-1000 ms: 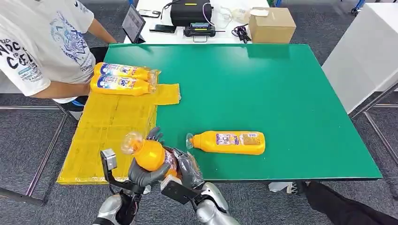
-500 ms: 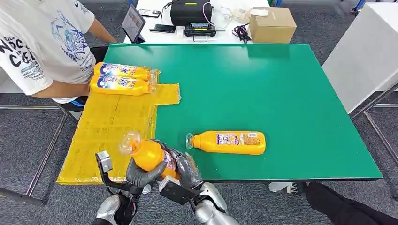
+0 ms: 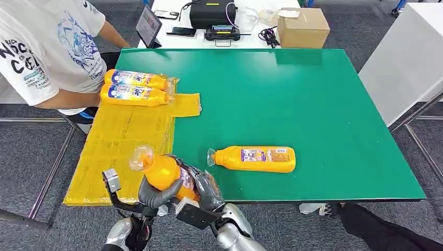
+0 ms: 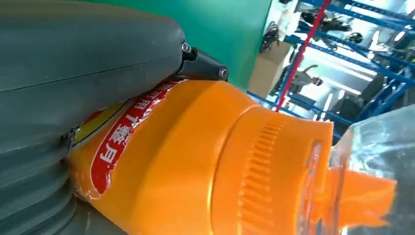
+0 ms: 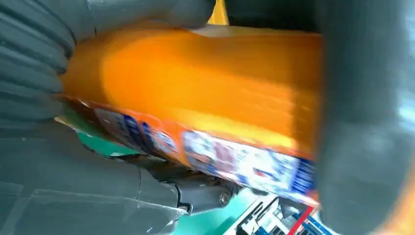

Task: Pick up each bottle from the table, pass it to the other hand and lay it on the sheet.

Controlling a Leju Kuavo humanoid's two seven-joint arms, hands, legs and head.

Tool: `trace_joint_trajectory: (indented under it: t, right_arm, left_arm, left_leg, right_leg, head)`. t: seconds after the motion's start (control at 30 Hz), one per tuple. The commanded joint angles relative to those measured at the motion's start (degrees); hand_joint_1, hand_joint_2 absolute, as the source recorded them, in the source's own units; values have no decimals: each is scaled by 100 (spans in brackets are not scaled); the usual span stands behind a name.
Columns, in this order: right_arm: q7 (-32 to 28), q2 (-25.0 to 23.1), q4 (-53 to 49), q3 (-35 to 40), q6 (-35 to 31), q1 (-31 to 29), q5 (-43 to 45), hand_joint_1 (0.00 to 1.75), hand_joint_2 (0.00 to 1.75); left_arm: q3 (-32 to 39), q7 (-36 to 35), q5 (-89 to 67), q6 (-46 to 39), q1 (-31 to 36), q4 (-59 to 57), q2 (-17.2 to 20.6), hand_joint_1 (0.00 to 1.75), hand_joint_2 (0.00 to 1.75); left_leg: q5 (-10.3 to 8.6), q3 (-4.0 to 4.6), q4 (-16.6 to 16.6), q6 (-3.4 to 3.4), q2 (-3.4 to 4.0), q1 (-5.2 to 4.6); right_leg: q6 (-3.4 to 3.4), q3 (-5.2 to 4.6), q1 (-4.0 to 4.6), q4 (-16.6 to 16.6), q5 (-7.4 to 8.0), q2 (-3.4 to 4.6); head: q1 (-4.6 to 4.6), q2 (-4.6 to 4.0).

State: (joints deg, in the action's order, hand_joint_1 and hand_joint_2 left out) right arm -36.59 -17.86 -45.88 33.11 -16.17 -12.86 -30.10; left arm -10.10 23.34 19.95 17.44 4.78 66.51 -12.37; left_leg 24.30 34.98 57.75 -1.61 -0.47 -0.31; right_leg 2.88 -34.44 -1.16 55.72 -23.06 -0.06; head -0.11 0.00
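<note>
Far left, a person (image 3: 47, 52) stands beside the yellow sheet (image 3: 115, 151), which covers the left strip of the green table (image 3: 313, 94). Two bottles (image 3: 137, 88) already lie side by side across the sheet's far end, packed close, presumably to leave the near part free for the rest.

Near edge, left of centre: you have the held bottle (image 3: 164, 172) up off the table, tilted with its clear cap (image 3: 141, 157) toward the sheet. The left hand (image 3: 154, 194) wraps it from below at the shoulder (the left wrist view shows the thumb lying along the label). The right hand (image 3: 206, 189) clasps the label end; the right wrist view shows its fingers curled over the body. Both hands grasp one bottle, so I judge this as mid-handover. The cap-to-sheet tilt suits a laydown parallel to the two already placed. Whether the right grip is loosening, I cannot tell.

Right of the hands, one remaining bottle (image 3: 254, 158) lies on its side on the bare green, cap toward the robot's left, well apart from the sheet: the next pick for your right hand, I expect.

Far beyond the table, a cardboard box (image 3: 302, 27).
</note>
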Motion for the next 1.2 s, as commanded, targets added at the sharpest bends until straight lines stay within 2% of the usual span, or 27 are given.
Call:
trace_joint_trajectory:
  t: [0.03,0.07,0.2,0.37,0.57,0.67,0.93,0.97,1.0,1.1,1.2]
  right_arm:
    - [351,202,-458,-123,-237,127,-64,0,0]
    - [178,304,-1123,-221,-669,254,-114,0,0]
    - [628,636,-3415,-404,-698,709,-273,0,0]
    - [556,675,-4514,-589,-1058,1016,-132,0,0]
    - [220,739,-4708,-386,-1385,1025,-49,0,0]
    - [28,759,-4961,-292,-1404,951,287,0,0]
    - [60,762,-5029,-300,-1413,933,322,0,0]
    - [32,768,-5024,-293,-1405,925,357,0,0]
    - [1,788,-5033,-270,-1351,877,447,0,0]
    - [285,826,-4858,-378,-1104,712,486,0,0]
    - [286,786,-4590,-513,-883,599,557,0,0]
  left_arm:
    - [150,9,24,-123,148,423,-118,175,175]
    - [246,195,-161,-403,131,567,-115,175,175]
    - [508,226,-331,-771,175,859,-91,175,175]
    - [698,395,-685,-1347,333,922,-93,175,175]
    - [795,758,-1446,-2251,762,618,-61,175,175]
    - [853,1229,-2752,-3472,1160,370,76,175,175]
    - [1032,1227,-2788,-3449,1274,236,68,175,175]
    - [1016,1260,-2980,-3641,1286,207,85,175,175]
    - [914,1379,-3781,-4295,1390,48,213,175,175]
    - [887,848,-5518,-4999,1891,-944,622,175,175]
    - [759,248,-7321,-5693,2447,-2182,918,175,175]
  left_leg:
    - [10,-16,6,10,-12,12]
    - [4,-7,2,7,-13,7]
    - [14,1,21,10,-17,13]
    - [6,9,9,6,-13,6]
    - [8,-5,6,10,-16,9]
    - [-2,11,2,6,-15,4]
    - [0,-4,-3,5,-5,4]
    - [5,-13,-1,8,-6,9]
    - [1,-6,-3,6,-7,5]
    - [0,-9,-3,8,-6,5]
    - [-5,-14,-9,10,-8,5]
  right_leg:
    - [-13,24,13,1,-12,-16]
    - [-9,14,8,-2,-7,-14]
    - [-13,11,14,13,-17,-22]
    - [-8,2,7,6,-8,-11]
    - [-12,15,10,2,-10,-14]
    - [-6,-3,5,1,-1,-12]
    - [-6,11,4,-4,0,-3]
    - [-11,23,10,-6,-5,-5]
    - [-8,14,6,-4,-2,-4]
    - [-10,17,6,-3,-2,-4]
    - [-11,21,5,-7,2,-4]
  head:
    - [-2,0]
    - [2,0]
    - [0,0]
    - [0,0]
    - [-2,0]
    - [0,0]
    - [0,0]
    - [0,0]
    - [0,0]
    - [0,0]
    - [0,0]
